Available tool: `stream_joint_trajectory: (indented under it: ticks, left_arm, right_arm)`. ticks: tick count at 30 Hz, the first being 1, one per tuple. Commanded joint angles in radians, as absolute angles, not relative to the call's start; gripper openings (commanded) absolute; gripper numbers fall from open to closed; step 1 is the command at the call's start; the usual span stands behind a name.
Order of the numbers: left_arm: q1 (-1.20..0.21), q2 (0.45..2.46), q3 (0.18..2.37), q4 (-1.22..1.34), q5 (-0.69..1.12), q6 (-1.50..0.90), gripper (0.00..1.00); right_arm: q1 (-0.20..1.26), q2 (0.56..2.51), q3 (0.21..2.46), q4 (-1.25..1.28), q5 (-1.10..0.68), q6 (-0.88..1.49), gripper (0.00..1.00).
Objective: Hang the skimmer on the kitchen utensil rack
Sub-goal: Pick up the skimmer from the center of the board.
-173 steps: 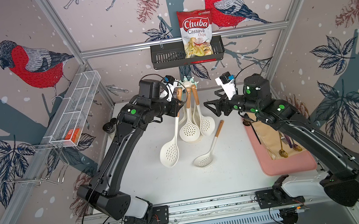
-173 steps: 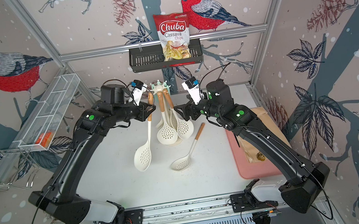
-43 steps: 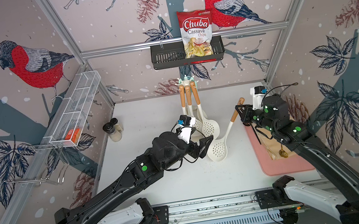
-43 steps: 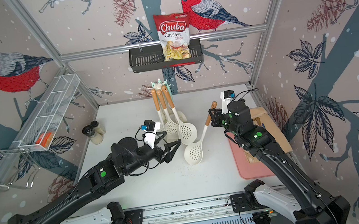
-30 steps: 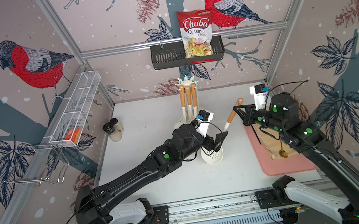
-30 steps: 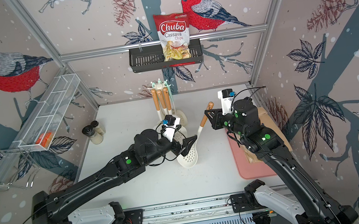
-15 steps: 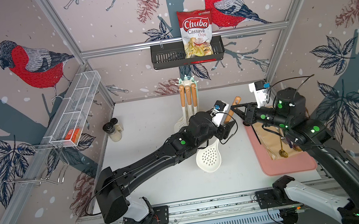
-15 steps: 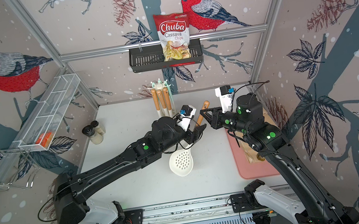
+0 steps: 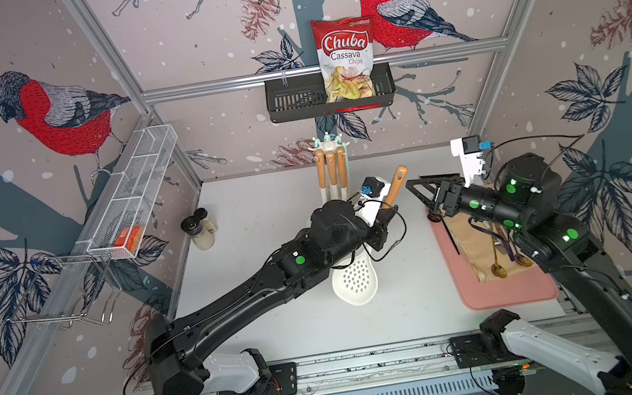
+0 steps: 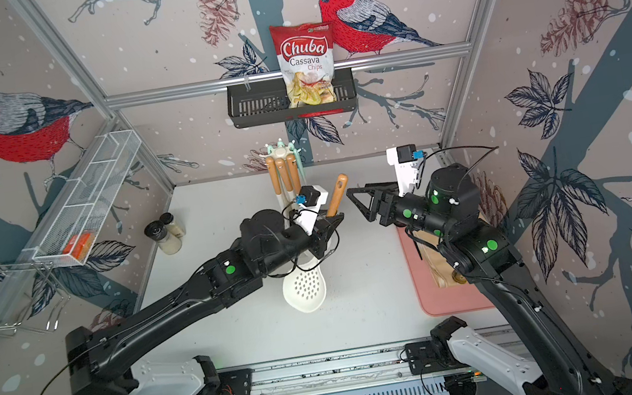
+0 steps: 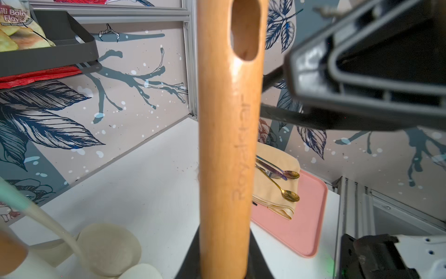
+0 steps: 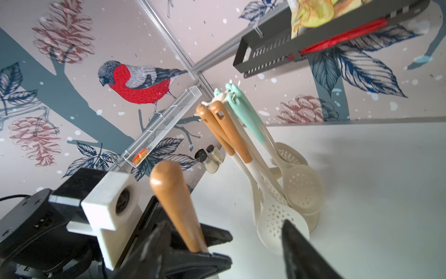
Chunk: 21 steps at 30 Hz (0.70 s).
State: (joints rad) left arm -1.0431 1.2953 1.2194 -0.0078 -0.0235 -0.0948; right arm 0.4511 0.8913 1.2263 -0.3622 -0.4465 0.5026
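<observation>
The skimmer [image 9: 355, 281] has a white perforated head and a wooden handle [image 10: 337, 199] with a hanging hole at its end. It hangs head-down over the middle of the table. My left gripper [image 9: 386, 214] is shut on the lower handle [image 11: 226, 145]. The right gripper [image 10: 357, 205] stands open just right of the handle, touching nothing; in the right wrist view its fingers [image 12: 296, 244] spread wide beside the handle [image 12: 176, 205]. The kitchen utensil rack [image 9: 328, 146] stands at the back centre, and several utensils hang from it.
Above the rack, a black wall basket [image 9: 292, 103] holds a chips bag [image 9: 345, 60]. A white wire shelf [image 9: 131, 207] runs along the left wall, with two shakers [image 9: 199, 231] below it. A pink tray [image 9: 499, 290] with a napkin and cutlery lies at the right.
My left gripper has closed on the skimmer's handle. The right gripper has opened, let the handle go and drawn back a little to the right.
</observation>
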Motion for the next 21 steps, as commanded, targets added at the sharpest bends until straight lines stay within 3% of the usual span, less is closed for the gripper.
stream_joint_trajectory:
  ticks: [1,6,11,15,21]
  left_arm:
    - [-1.043,1.226,1.174,-0.003,0.012,-0.144,0.00]
    - [-1.043,1.168,1.131,-0.066,-0.023,-0.153,0.00]
    - [-1.043,1.159,1.125,-0.086,-0.058,-0.148,0.00]
    - [-1.042,1.167,1.130,-0.078,-0.047,-0.146,0.00]
    - [-1.042,1.169,1.128,-0.078,-0.025,-0.146,0.00]
  right_arm:
    - [0.452,0.916,1.277,-0.284,-0.514,0.494,0.85]
    - [0.475,0.956,1.320,-0.235,-0.581,0.530,0.85]
    - [0.603,1.010,1.361,-0.305,-0.396,0.514,0.78]
    - [0.725,1.068,1.394,-0.377,-0.237,0.468,0.68]
    - [0.738,1.096,1.397,-0.356,-0.234,0.481,0.51]
